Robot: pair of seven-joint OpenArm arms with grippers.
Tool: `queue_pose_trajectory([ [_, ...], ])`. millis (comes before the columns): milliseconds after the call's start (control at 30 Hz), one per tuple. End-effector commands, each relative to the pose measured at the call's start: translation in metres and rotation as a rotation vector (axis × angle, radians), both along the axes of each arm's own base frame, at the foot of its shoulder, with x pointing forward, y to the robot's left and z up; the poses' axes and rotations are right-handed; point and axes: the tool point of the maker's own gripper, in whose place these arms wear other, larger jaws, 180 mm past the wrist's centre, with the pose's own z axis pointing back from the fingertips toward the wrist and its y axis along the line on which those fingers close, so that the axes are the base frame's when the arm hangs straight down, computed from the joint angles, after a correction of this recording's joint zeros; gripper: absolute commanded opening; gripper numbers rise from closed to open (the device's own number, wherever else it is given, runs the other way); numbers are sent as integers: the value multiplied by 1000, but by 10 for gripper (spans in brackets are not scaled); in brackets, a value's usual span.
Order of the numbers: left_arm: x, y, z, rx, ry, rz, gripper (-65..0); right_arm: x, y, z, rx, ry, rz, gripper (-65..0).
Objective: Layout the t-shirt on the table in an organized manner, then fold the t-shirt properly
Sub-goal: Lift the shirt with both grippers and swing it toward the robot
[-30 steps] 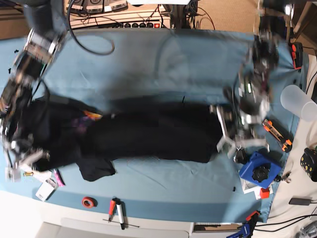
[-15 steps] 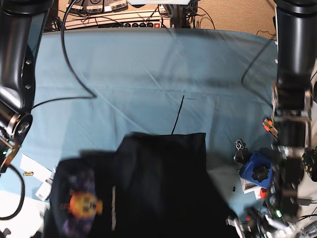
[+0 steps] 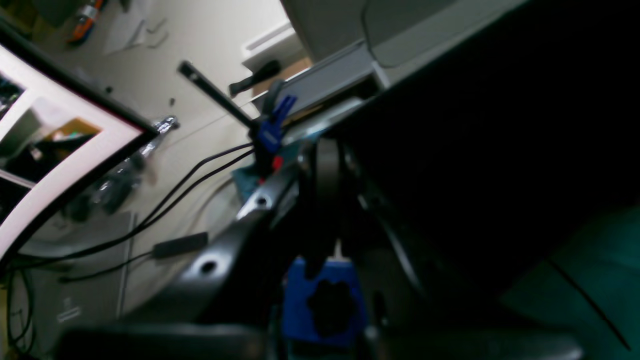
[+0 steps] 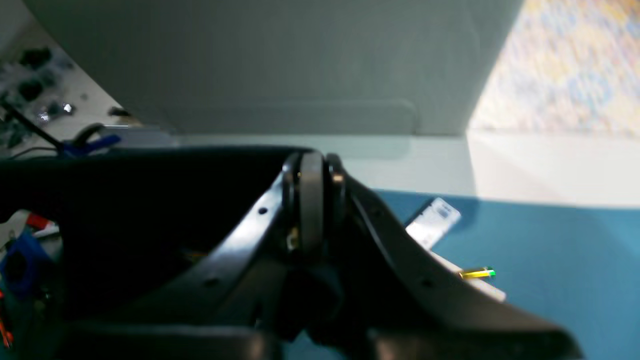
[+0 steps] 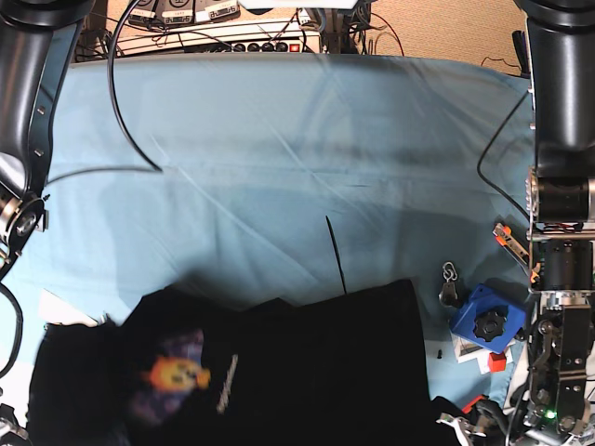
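T-shirt [image 5: 307, 362]: black, limp, spread wide between the grippers.

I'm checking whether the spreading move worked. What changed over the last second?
The t-shirt, a second ago stretched sideways across the table's middle, has been pulled to the near edge, its skull print now facing up. Both arms swung back there. Both pincers are shut, the right pincer and left pincer each against black fabric. The blue box and nearby tools stayed put.

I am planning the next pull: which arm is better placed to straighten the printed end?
Probably right: the right gripper is shut on the t-shirt, on the same side as the skull print.
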Motion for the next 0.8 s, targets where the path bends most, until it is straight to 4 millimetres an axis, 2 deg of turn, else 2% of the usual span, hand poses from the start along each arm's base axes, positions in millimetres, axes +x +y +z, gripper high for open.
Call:
queue_pose_trajectory([
  [0,3,13,31,15,-70,32,-650,-1,-5,38,15,-109,-14,-650],
  [200,4,13,36,15,-80,31,-650,0,-3,48,35,-159,-7,-650],
  [267,3,13,34,15,-76,32,-650,0,-2,45,33,-148,-5,-650],
  [433,1,5,24,-27,-52,2,-650,-1,-1,37,26,-99,1,-650],
  [633,-1,-6,10,-67,-34,-28,-650,2,9,39,50,-117,28,-650],
  [667,-2,-7,4,-72,-31,-31,-650,4,14,34,54,-105,38,-650],
  [767,-6,-12,-22,-84,-2,-46,-650,12,35,-9,67,-30,73,-650],
])
